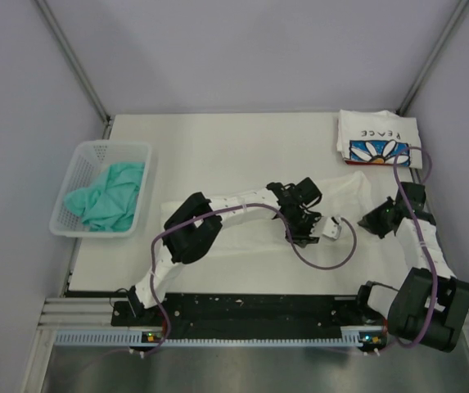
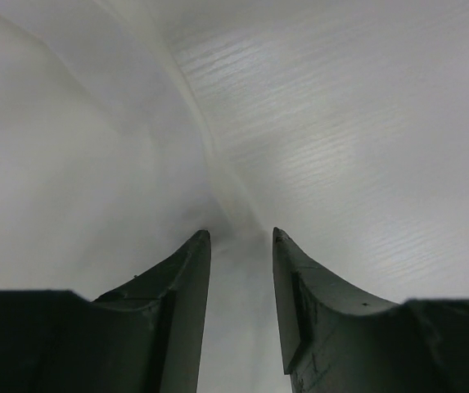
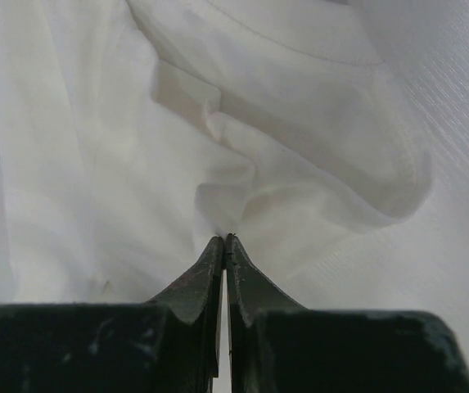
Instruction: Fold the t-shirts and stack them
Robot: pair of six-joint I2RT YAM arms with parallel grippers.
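White tabletop (image 1: 218,139) boxed in by grey walls, that's all my feed gives me. The left gripper (image 2: 241,237) has its jaws partway apart. A raised ridge of the big white tee (image 1: 344,190) runs up between the two fingers, with cloth to their left and bare table to their right. Can't tell if either pad touches it. The right gripper (image 3: 224,239) is clamped tight on that same tee, and the fabric puckers out right from its tips. The PEACE tee (image 1: 379,139) sits folded well beyond the right jaws. The teal tee (image 1: 107,196) is bunched in the basket (image 1: 64,190), way off left of the left jaws.
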